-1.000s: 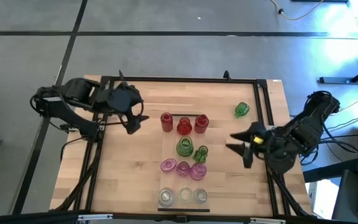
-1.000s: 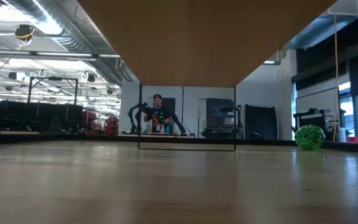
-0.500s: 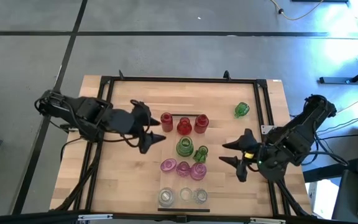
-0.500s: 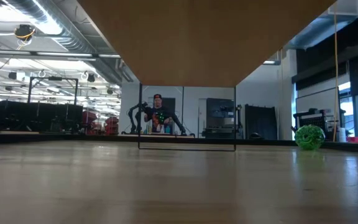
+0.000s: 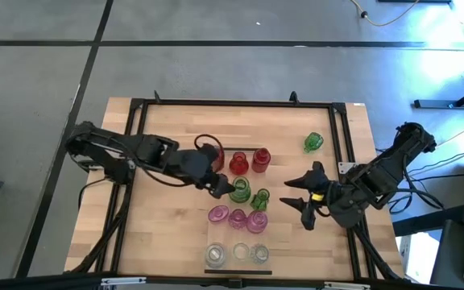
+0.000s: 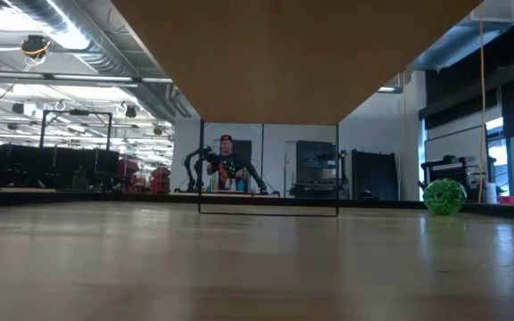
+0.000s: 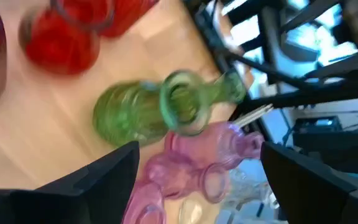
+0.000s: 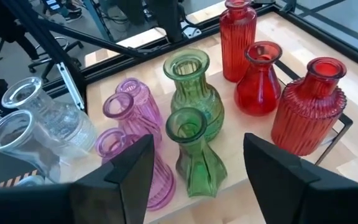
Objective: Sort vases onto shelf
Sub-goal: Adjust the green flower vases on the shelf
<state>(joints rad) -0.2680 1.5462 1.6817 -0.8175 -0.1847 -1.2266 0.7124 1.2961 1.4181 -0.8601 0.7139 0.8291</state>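
Upright vases stand in rows on the pale shelf (image 5: pixel 225 235): red ones (image 5: pixel 238 163) at the far end, then green (image 5: pixel 238 191), pink (image 5: pixel 238 217) and clear (image 5: pixel 239 253). Another green vase (image 5: pixel 312 142) lies on its side on the tabletop to the shelf's far right, also seen in the low view (image 6: pixel 443 196). My left gripper (image 5: pixel 218 187) is open just left of the green vases (image 7: pixel 135 115), with nothing between its fingers. My right gripper (image 5: pixel 300 198) is open to the right of the shelf, pointing at the rows (image 8: pixel 194 93).
A black metal frame (image 5: pixel 341 137) runs around the tabletop's edges. Bare tabletop lies left of the shelf (image 5: pixel 163 225) and between the shelf and my right gripper. A person (image 6: pixel 228 165) sits far off in the room beyond the table.
My left gripper has swung from the table's far left toward the shelf and the near edge, sinking a little and rolling about its own axis; it now sits beside the green vases. My right gripper has crept slightly toward the shelf and rolled a little. No vase has moved.
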